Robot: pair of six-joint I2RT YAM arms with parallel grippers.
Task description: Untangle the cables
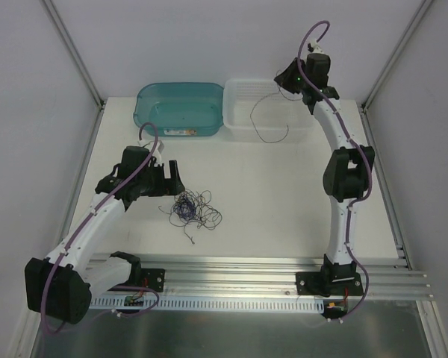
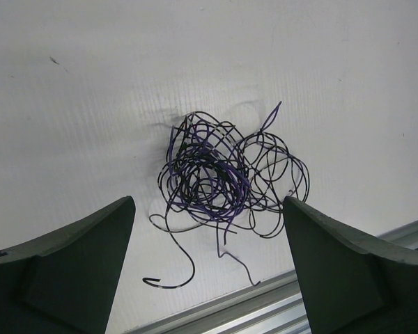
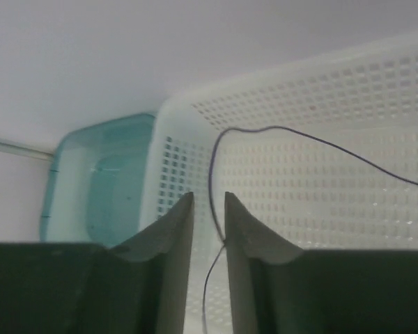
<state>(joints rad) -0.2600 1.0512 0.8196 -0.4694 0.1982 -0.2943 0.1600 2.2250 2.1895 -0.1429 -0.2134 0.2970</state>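
The step in hand looked like the drop-off of one separated strand. The right tool [image 3: 209, 196] hung over the white basket [image 3: 320, 90] at one o'clock on the table [image 1: 284, 201]. Its jaws stood only a crack apart, and a single cable [image 3: 279, 131] ran up through the gap and arced across the basket wall. The gap looked too wide to pinch so thin a wire.

The tangle of cables [image 2: 216, 174] lay at about seven o'clock, apart from the basket and just beyond the rail [image 1: 246, 265]. The left tool [image 2: 207, 202] hovered beside it, spread wide and holding nothing.

The next move probably called for that strand to fall clear, then a fine pinch on one outer loop of the knot, perhaps the hooked end trailing toward six.

Room was generous: bare table lay between knot and basket. The basket rim, the teal tub [image 1: 142, 104] at eleven, and the near rail were the edges to mind.
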